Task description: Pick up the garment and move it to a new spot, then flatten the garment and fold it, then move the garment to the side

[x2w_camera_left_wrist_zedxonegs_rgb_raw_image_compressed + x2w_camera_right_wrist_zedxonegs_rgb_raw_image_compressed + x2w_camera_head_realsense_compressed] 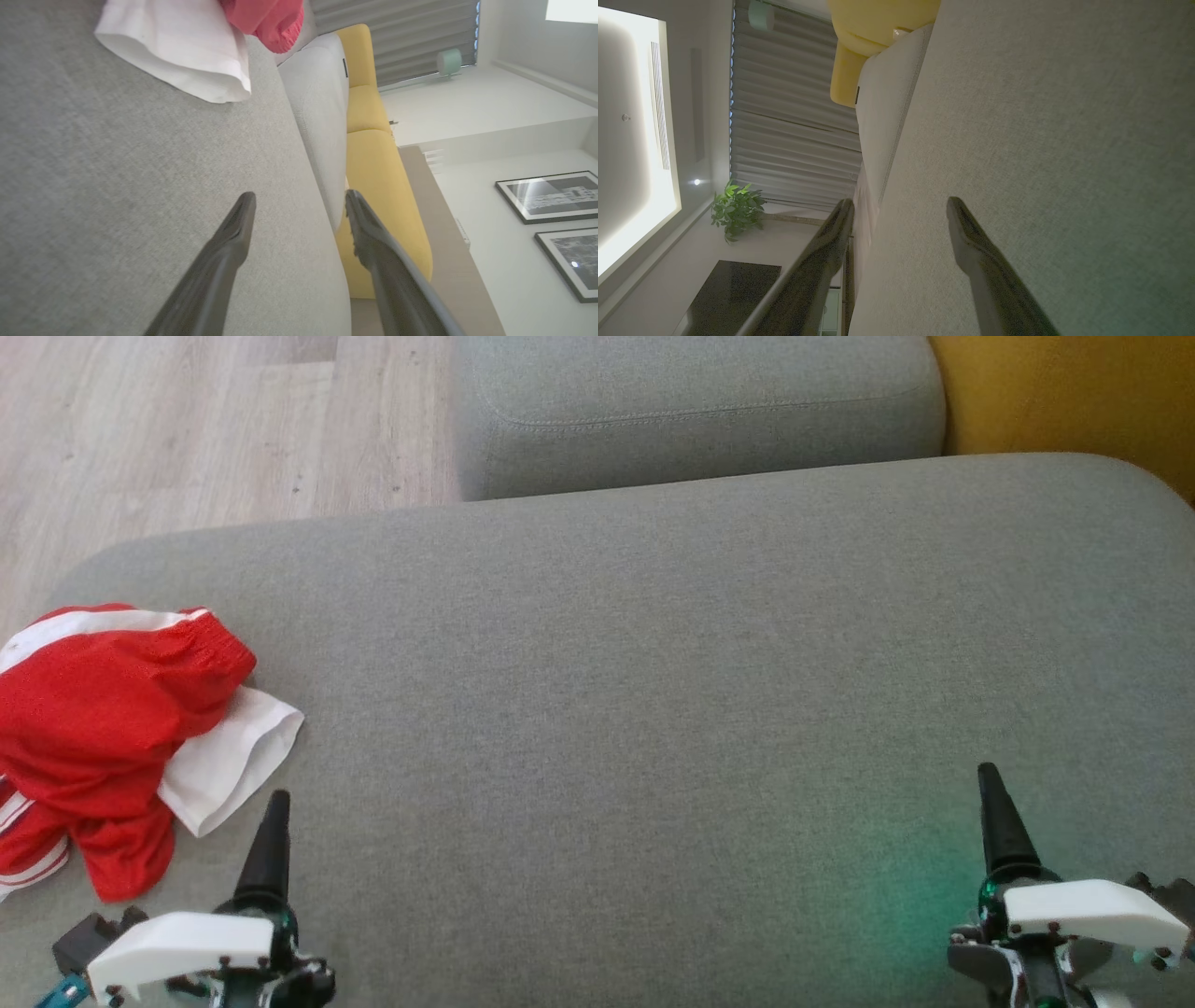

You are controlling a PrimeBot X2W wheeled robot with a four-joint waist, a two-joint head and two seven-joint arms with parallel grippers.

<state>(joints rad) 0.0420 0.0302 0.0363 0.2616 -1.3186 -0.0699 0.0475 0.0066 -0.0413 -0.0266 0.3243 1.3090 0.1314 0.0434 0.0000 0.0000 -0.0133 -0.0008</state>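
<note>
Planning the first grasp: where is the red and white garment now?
In the head view the garment lies crumpled at the far left edge of the grey sofa cushion, just ahead and to the left of the open left pincer.

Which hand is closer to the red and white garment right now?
The left hand, open at the head view's lower left, just beside the white part of the garment. The right hand sits far across the grey cushion.

Your left gripper [300,199] and right gripper [900,205] each carry two long, dark, tapering fingers [233,242]. A white angular shell [182,941] with small dark screws caps each wrist, with teal glinting underneath.
</note>
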